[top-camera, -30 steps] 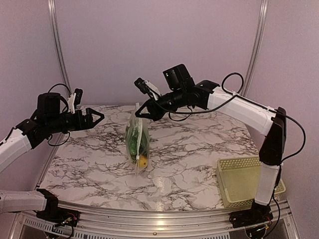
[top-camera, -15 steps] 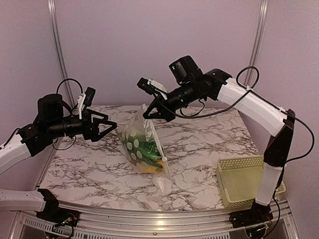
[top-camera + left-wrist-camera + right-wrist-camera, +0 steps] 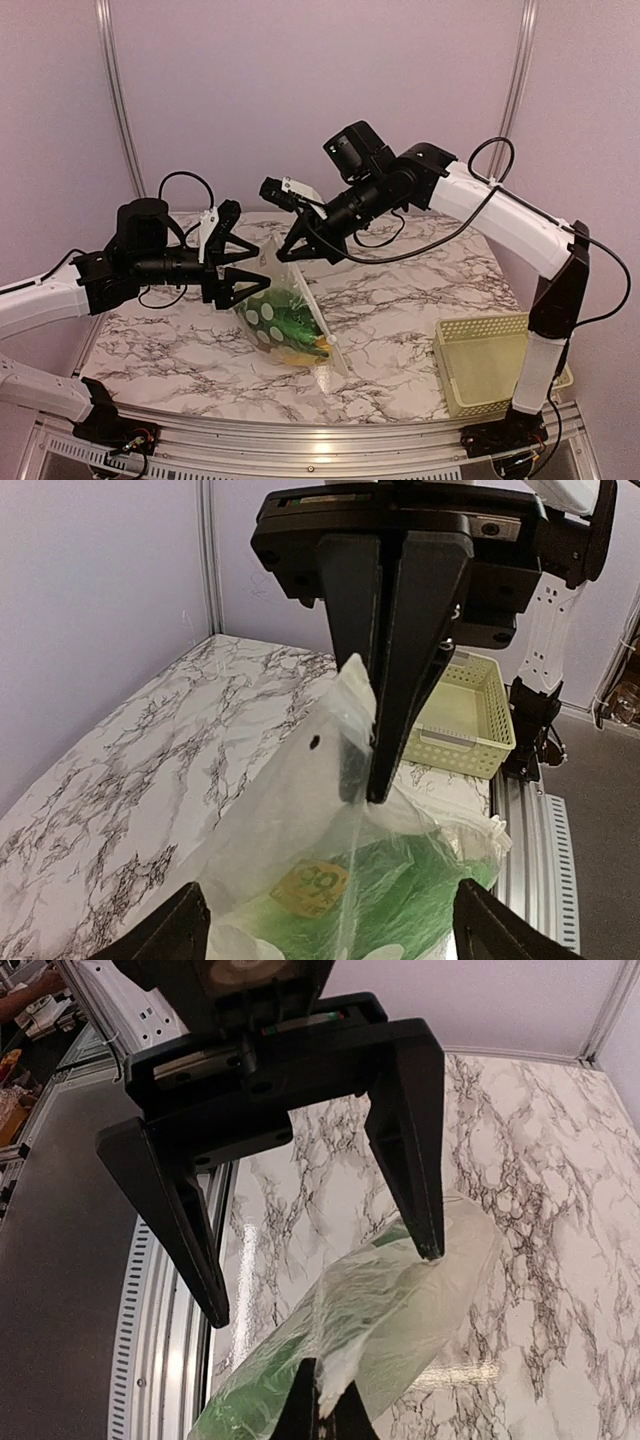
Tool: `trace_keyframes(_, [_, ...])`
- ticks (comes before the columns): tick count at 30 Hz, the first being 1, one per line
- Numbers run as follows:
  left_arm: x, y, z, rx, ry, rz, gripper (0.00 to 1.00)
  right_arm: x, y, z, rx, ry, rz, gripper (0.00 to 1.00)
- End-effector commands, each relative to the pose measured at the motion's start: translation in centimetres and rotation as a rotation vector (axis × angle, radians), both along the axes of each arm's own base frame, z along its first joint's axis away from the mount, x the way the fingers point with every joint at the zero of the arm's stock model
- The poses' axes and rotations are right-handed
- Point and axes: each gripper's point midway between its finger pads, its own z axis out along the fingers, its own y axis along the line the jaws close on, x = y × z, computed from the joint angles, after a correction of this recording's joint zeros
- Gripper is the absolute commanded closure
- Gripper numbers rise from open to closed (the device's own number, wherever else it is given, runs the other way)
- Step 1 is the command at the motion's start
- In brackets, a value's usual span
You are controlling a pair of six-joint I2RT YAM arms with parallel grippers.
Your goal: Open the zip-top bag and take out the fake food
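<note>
The zip-top bag (image 3: 268,318), clear with white dots, hangs tilted from its top edge, its bottom on the marble. Green and yellow fake food (image 3: 292,324) shows inside it. My right gripper (image 3: 292,254) is shut on the bag's top edge; in the right wrist view (image 3: 322,1412) white plastic is pinched between its fingers. My left gripper (image 3: 262,265) is open, its fingers either side of the bag's upper part (image 3: 400,1300). In the left wrist view it (image 3: 330,930) stays wide open around the bag (image 3: 290,830), with green food (image 3: 440,880) between the fingertips.
A pale yellow-green lattice basket (image 3: 490,362) stands at the table's right front corner, also seen in the left wrist view (image 3: 462,715). The metal table rail (image 3: 170,1290) runs along the near edge. A purple wall closes the back.
My left arm has swung right, up to the bag, with its jaws open. My right gripper has shifted a little toward the front with the bag, which now tilts more.
</note>
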Motion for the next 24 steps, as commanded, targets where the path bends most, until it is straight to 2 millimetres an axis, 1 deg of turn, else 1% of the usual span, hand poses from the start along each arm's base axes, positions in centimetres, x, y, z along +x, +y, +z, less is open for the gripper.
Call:
trace_keyframes(1, [-0.1,-1.3,0.9,-0.005,-0.118,-0.027,0.16,-1.2,0.9,1.9,0.061,-0.021,0.072,1.00])
trace_keyframes(2, [-0.2,-1.5,0.8,0.002,-0.125,-0.033,0.18,-1.3,0.9,1.9,0.064,-0.020,0.078,1.00])
trace_keyframes(4, [-0.5,-1.9,0.5,0.012,-0.132,-0.047,0.25,-1.4,0.9,1.9,0.066,-0.019,0.086,1.00])
trace_keyframes(6, [-0.8,-2.2,0.3,0.016,-0.135,-0.057,0.35,-1.4,0.9,1.8,0.066,-0.022,0.089,1.00])
trace_keyframes(7, [-0.8,-2.2,0.3,0.017,-0.135,-0.058,0.42,-1.4,0.9,1.8,0.066,-0.024,0.092,1.00])
trace_keyframes(8, [-0.9,-2.3,0.1,0.020,-0.133,-0.059,0.46,-1.4,0.9,1.7,0.066,-0.024,0.093,1.00])
trace_keyframes(10, [-0.7,-2.2,-0.2,0.031,-0.122,-0.047,0.60,-1.5,0.9,1.7,0.068,-0.026,0.096,1.00])
trace_keyframes(13, [-0.4,-2.0,-0.3,0.033,-0.107,-0.021,0.84,-1.1,0.9,1.7,0.066,-0.040,0.081,1.00])
trace_keyframes(15, [0.0,-1.8,-0.3,0.020,-0.095,0.015,1.00,-0.5,0.9,1.5,0.066,-0.051,0.044,1.00])
trace_keyframes(16, [0.3,-1.6,-0.3,0.012,-0.088,0.038,1.00,0.2,0.8,1.7,0.073,-0.057,0.010,0.98])
trace_keyframes(17, [0.5,-1.4,-0.3,-0.003,-0.085,0.058,1.00,1.0,0.5,1.9,0.080,-0.060,-0.028,0.92])
trace_keyframes(18, [0.7,-1.3,-0.3,-0.018,-0.080,0.073,1.00,1.8,0.2,2.2,0.092,-0.059,-0.065,0.81])
trace_keyframes(19, [0.8,-1.1,-0.2,-0.043,-0.076,0.089,1.00,2.8,-0.6,2.8,0.120,-0.055,-0.108,0.70])
trace_keyframes(20, [0.9,-0.9,0.0,-0.072,-0.072,0.106,1.00,3.4,-1.3,3.1,0.146,-0.044,-0.141,0.61])
trace_keyframes(22, [1.2,-0.4,0.2,-0.121,-0.060,0.137,1.00,4.0,-2.9,4.3,0.225,-0.041,-0.207,0.46])
trace_keyframes(24, [1.7,0.0,0.0,-0.157,-0.026,0.179,1.00,4.2,-4.5,5.1,0.301,-0.063,-0.275,0.35])
